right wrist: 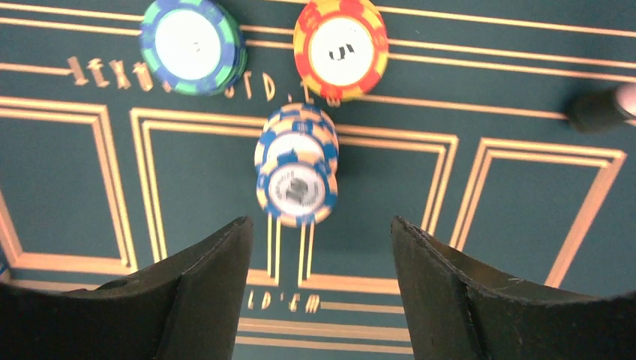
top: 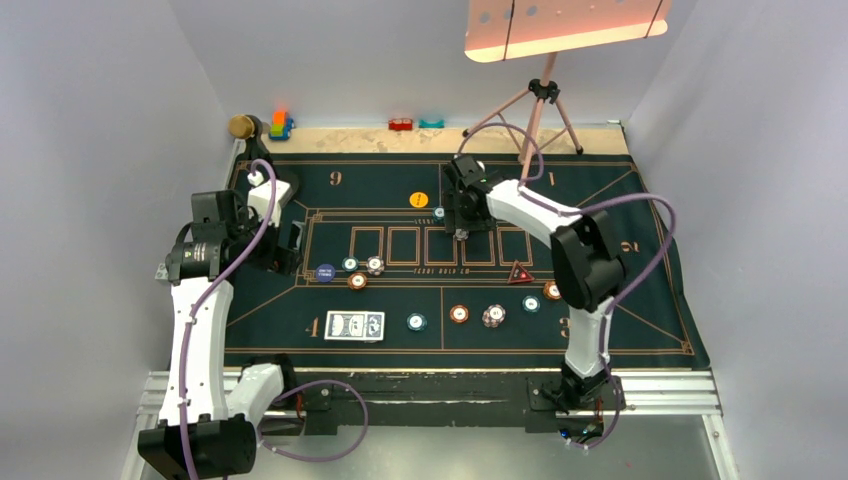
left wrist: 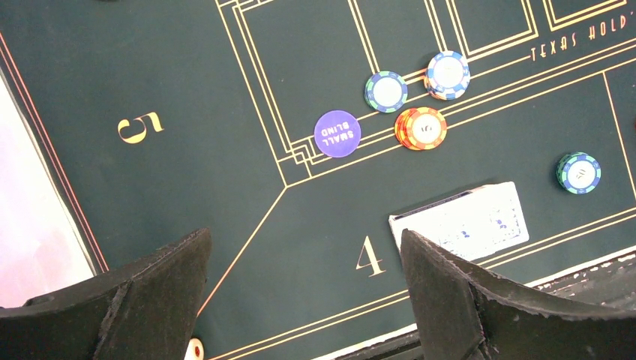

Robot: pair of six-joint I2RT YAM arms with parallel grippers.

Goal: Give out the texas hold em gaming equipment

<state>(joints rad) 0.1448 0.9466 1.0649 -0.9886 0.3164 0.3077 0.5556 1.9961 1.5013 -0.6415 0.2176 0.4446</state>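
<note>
With the left gripper (left wrist: 304,240) and right gripper (right wrist: 321,225) both gaping empty, chips (top: 459,313) dot the mat (top: 620,200), yet the card deck (top: 355,325) at 8 o'clock looks undealt, so the task seems roughly midway.

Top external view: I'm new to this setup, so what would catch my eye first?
The right arm stretches across the dark green mat, the right hand open above the printed card boxes. Blue-backed cards lie near the front left, with coloured chips scattered around them.

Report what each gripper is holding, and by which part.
Nothing is held. The left gripper is open and empty; the right gripper is open, with the white-and-blue chip stack just ahead of its fingertips, touching neither.
</note>
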